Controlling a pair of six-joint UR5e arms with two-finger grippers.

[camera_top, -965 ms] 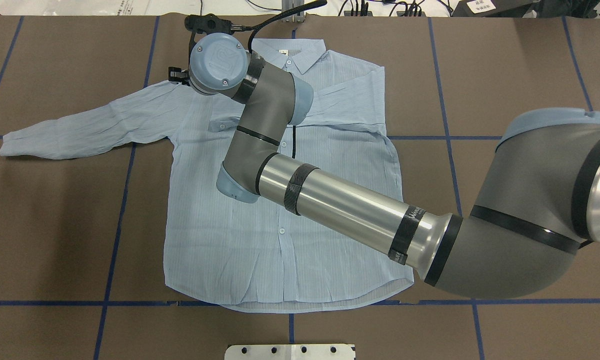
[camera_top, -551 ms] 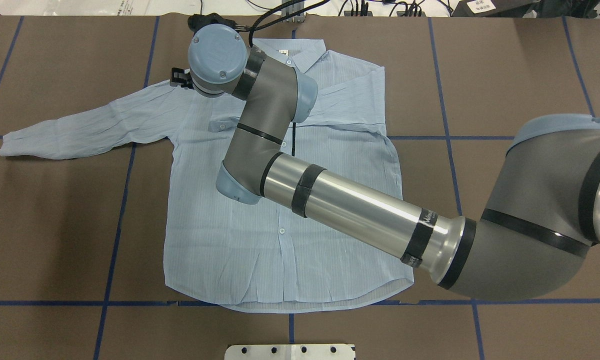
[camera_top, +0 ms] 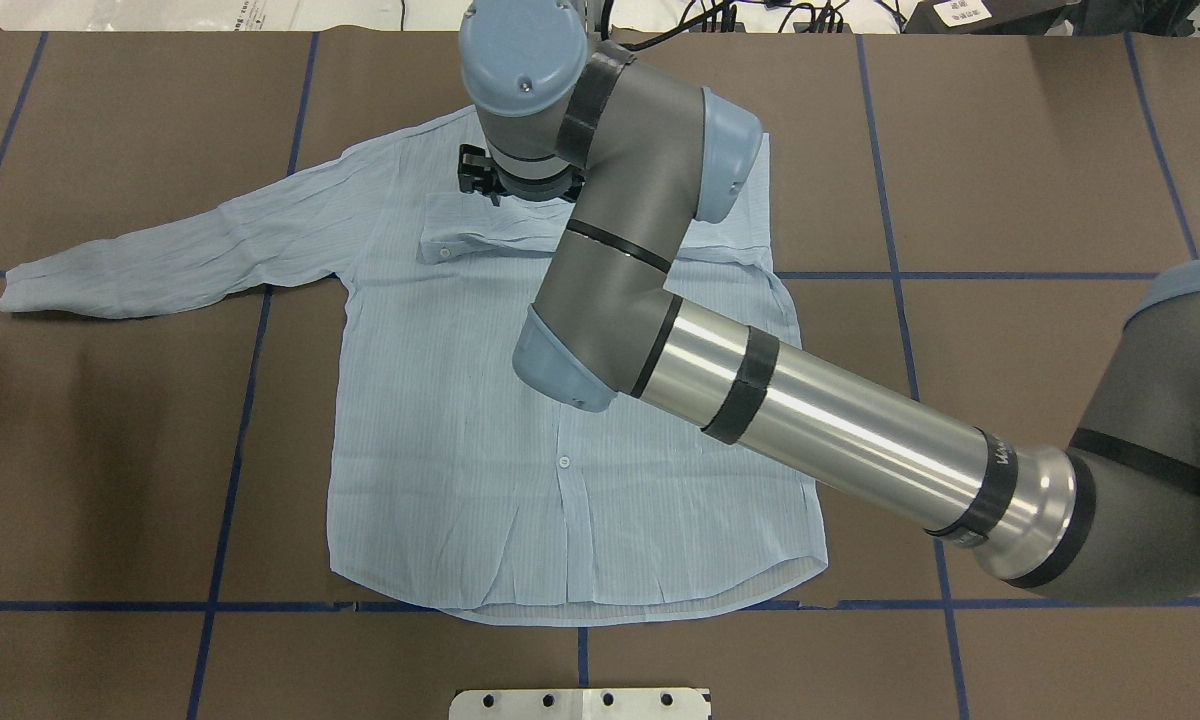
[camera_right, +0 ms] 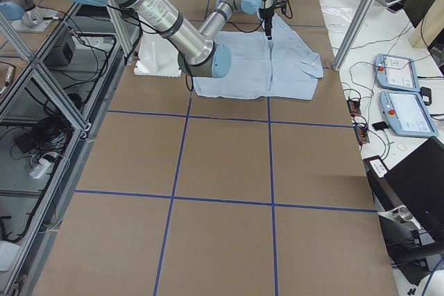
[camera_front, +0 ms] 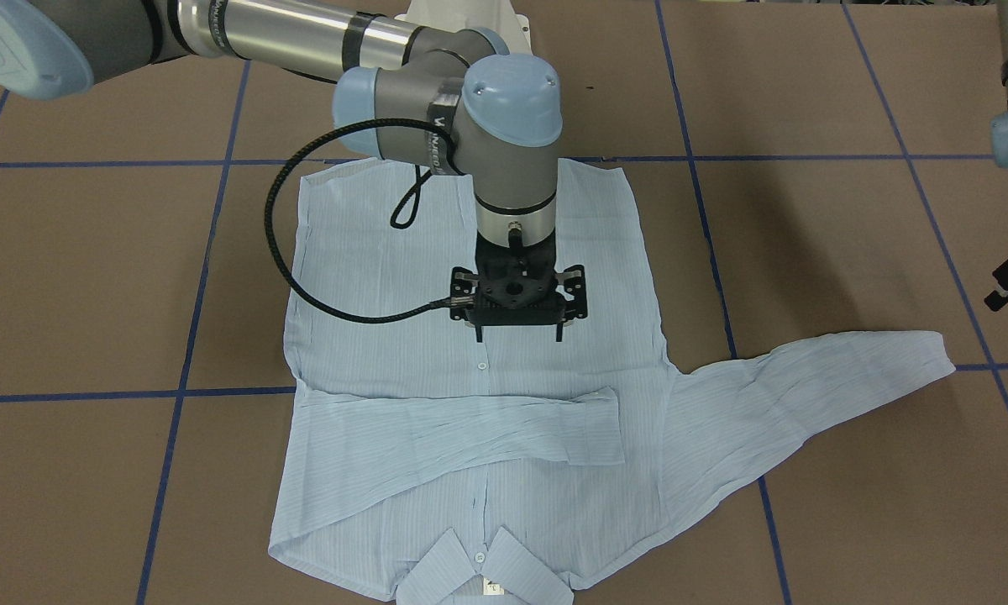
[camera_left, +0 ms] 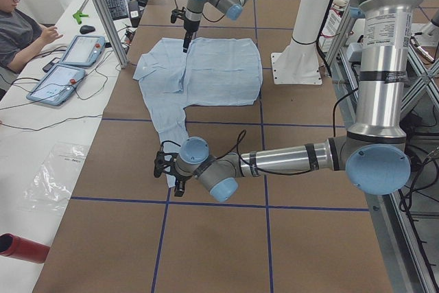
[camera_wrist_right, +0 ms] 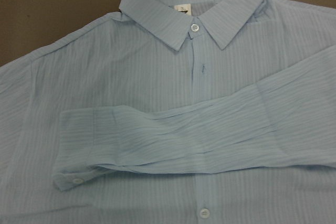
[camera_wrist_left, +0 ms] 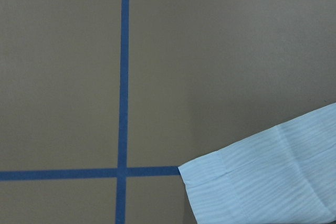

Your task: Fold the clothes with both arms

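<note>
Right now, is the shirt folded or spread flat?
Partly folded: the shirt has one sleeve across its chest, the other sleeve stretched out on the table.

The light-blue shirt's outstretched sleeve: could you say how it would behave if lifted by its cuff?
Probably floppy: the thin light-blue sleeve lies wrinkled and flat, so it should drape from the cuff. Likely light, and it may drag the shirt body if pulled far.

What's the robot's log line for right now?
shirt: one sleeve folded across | right arm: jaws open above shirt | left arm: near other cuff
</note>
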